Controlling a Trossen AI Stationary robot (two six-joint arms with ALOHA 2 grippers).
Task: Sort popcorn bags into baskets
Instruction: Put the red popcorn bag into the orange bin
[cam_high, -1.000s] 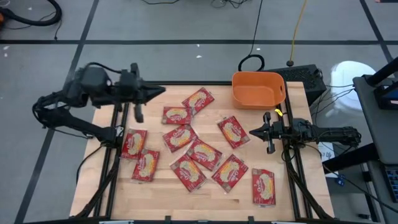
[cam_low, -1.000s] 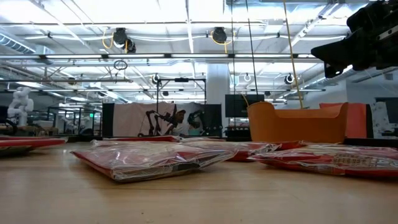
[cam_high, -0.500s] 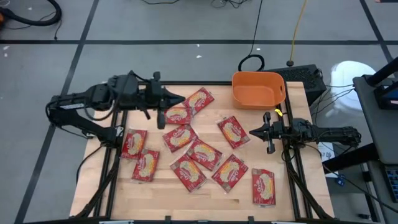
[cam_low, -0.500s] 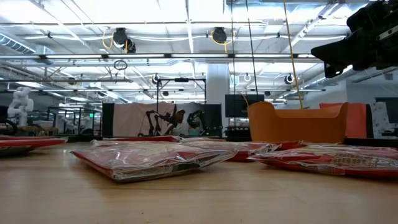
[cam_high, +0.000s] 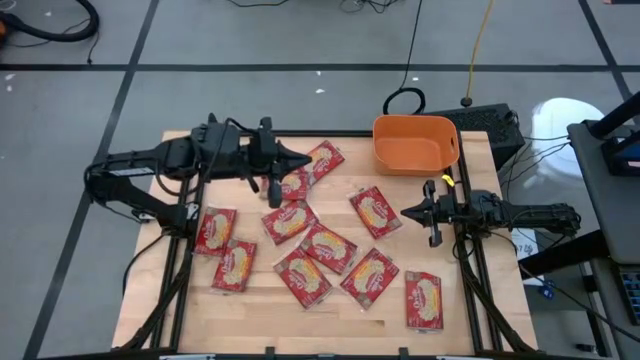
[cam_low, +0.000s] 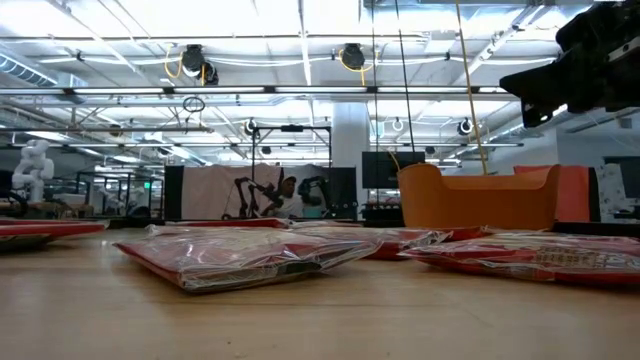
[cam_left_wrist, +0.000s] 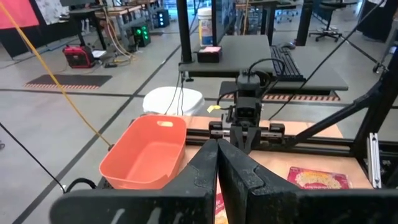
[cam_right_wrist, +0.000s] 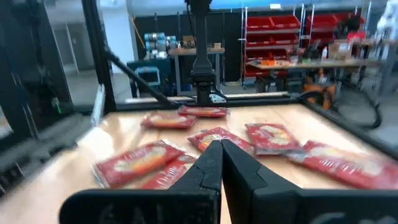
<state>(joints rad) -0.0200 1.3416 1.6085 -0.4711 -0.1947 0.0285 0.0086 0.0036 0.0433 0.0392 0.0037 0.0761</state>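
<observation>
The left gripper (cam_high: 300, 160) hangs over the far side of the table (cam_high: 180, 300), fingers pressed together and holding nothing, its tip right above the popcorn bags (cam_high: 305, 168) that lie nearest the far edge. Across the way, the right gripper (cam_high: 408, 211) waits at the right edge, also pinched together and empty, just beside a bag (cam_high: 375, 211) angled toward it. Now the score: the orange tub (cam_high: 415, 145) sits at the far right corner, and from above and through the left wrist camera its floor shows bare, not one packet in it. So by my reckoning the sorting has not started; everything is left to do. I count ten red packets scattered flat on the wood: two overlapping under the left arm, one (cam_high: 288, 222) just nearer than those, a run of three (cam_high: 327, 247) through the middle down to the near edge, two (cam_high: 224, 250) by the left edge, one (cam_high: 423, 300) alone at the near right corner, plus the one by the right gripper. Each carries a yellow-cream oval in the middle, but any lettering is too small to read, no brand to call. The table-level camera shows the bags (cam_low: 240, 255) lying puffy and glossy, the tub (cam_low: 478, 198) standing behind them. The left arm looks best placed for a first pick, though it would need to open up first.
</observation>
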